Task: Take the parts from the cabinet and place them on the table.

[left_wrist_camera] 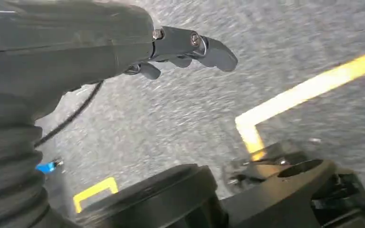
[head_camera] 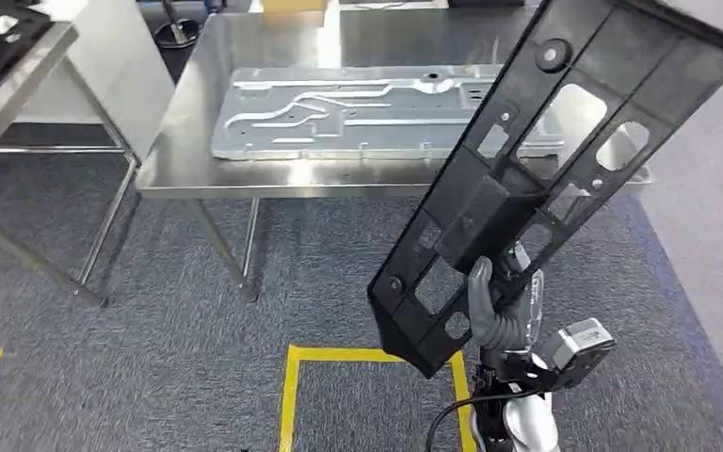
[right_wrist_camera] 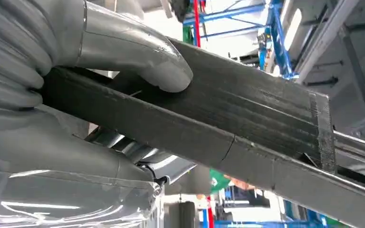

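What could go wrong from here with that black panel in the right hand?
1. The right hand grips the long black panel near its lower end only, so it may pivot or slip in the grasp.
2. The silver plate already covers much of the steel table; the panel could land on it or scrape it.
3. The raised panel hides the table's right side, so the placement is partly blind.
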